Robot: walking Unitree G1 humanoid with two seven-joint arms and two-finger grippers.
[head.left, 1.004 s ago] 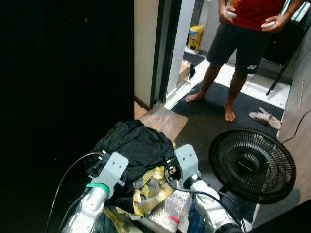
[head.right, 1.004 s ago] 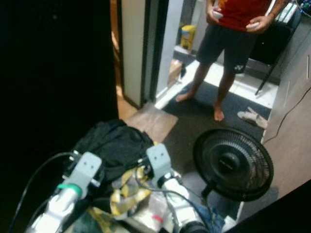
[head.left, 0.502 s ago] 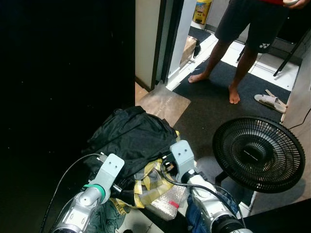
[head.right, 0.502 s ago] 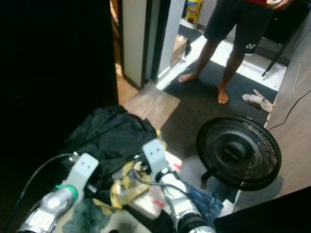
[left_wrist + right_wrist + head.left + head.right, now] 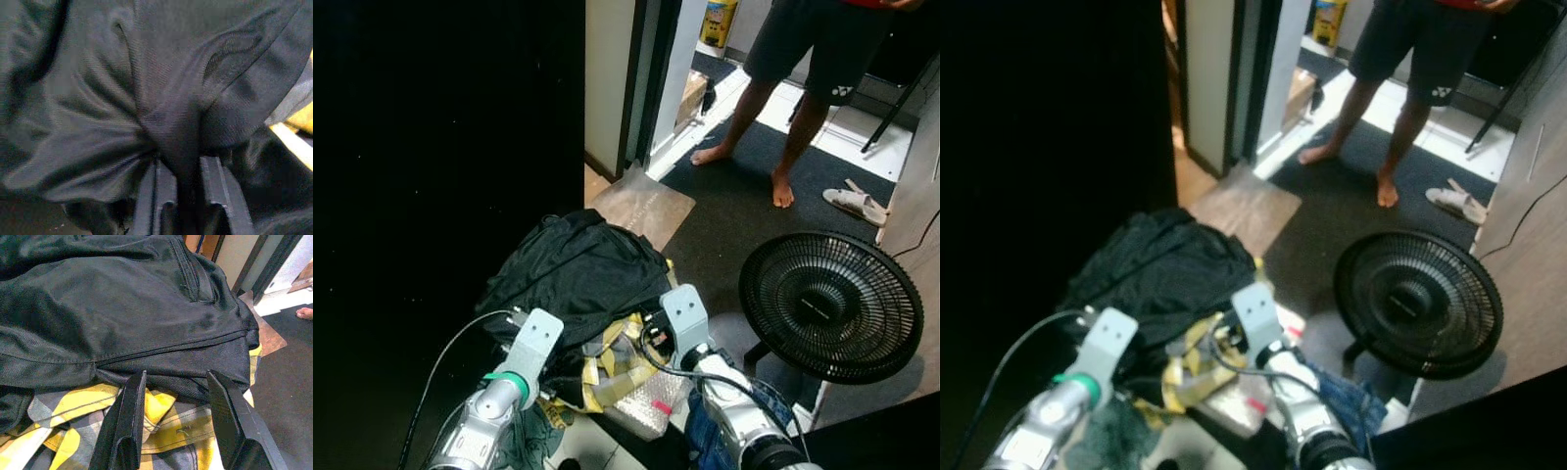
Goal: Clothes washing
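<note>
A crumpled black garment [image 5: 573, 279] lies on top of a clothes pile in front of me. A yellow-and-grey checked cloth [image 5: 619, 364] sits under its near edge. My left gripper [image 5: 182, 196] is shut on a raised fold of the black garment [image 5: 161, 98], with the fabric pinched between its two fingers [image 5: 146, 196]. My right gripper [image 5: 176, 406] is open just above the checked cloth [image 5: 146, 411], and the hem of the black garment [image 5: 146, 308] lies right beyond its fingertips. Both silver wrists [image 5: 530, 348] reach in from the near side of the pile.
A black floor fan [image 5: 827, 304] stands close on the right. A person [image 5: 793, 59] stands barefoot on a dark mat beyond it, with slippers [image 5: 857, 203] beside. A door frame [image 5: 651, 78] rises ahead and a dark wall fills the left. Bubble wrap [image 5: 646, 401] and blue denim lie near my right arm.
The head view has tilted down, so the person sits higher in the frame. Both arms stay at the clothes pile in about the same place.
</note>
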